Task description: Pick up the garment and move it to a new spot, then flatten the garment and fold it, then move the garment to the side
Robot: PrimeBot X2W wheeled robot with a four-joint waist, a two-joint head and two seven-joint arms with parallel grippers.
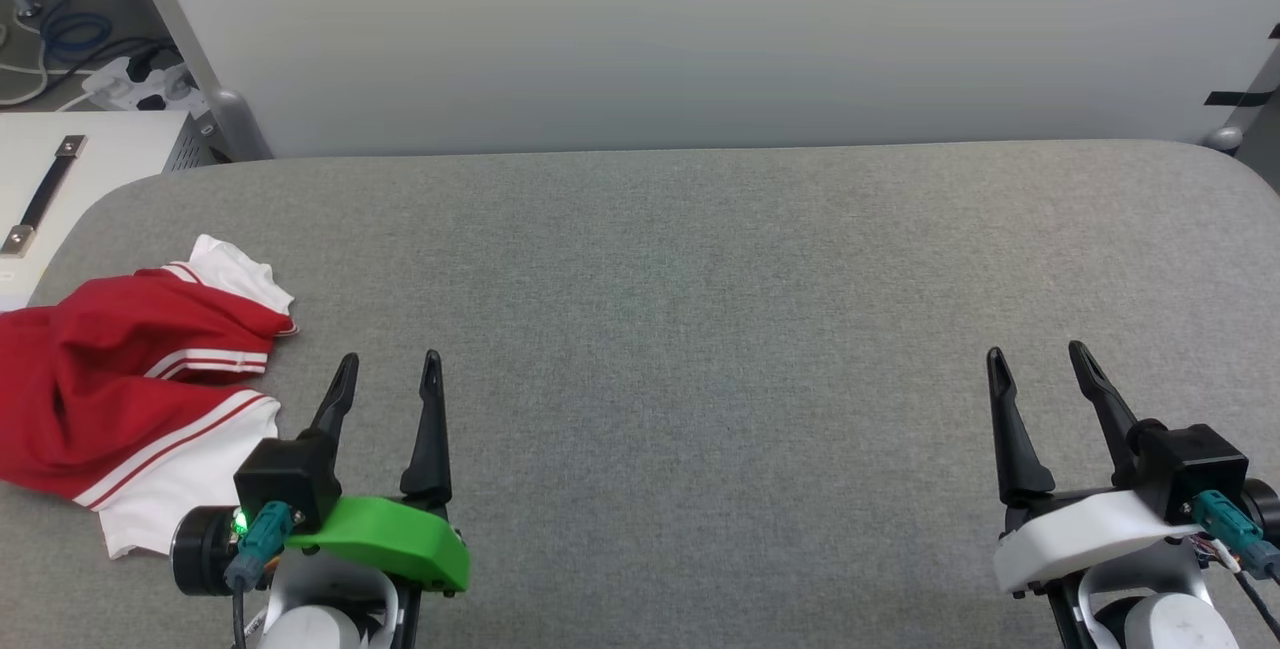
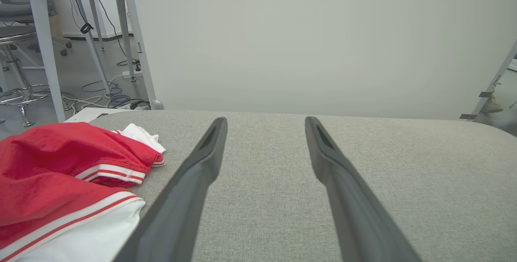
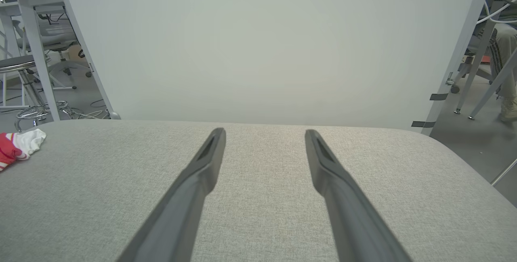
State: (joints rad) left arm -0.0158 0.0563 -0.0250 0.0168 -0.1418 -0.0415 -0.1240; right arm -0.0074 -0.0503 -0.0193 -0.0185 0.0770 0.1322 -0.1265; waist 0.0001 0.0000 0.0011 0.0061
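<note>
Starting the pickup, I am seeing the left gripper (image 1: 390, 359) and right gripper (image 1: 1036, 351) both spread wide, holding nothing. The garment (image 1: 130, 369) is lying crumpled at the left edge of the table (image 1: 700, 329), just beside the left gripper — I am expecting a leftward reach and pinch. Nothing is blocking it; a white box (image 1: 110, 159) is sitting beyond that edge.

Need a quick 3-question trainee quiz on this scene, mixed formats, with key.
1. True or false: the red thin-fabric T-shirt with white sleeves is already folded flat.
2. Where does the T-shirt lie on the grey fabric-covered table? A) crumpled at the robot's left edge, beside the left gripper; B) at the centre; C) under the right arm.
3. Fill in: the fingers of the left gripper and the right gripper stand ____, holding nothing.
Key: 1 false; 2 A; 3 open.
</note>
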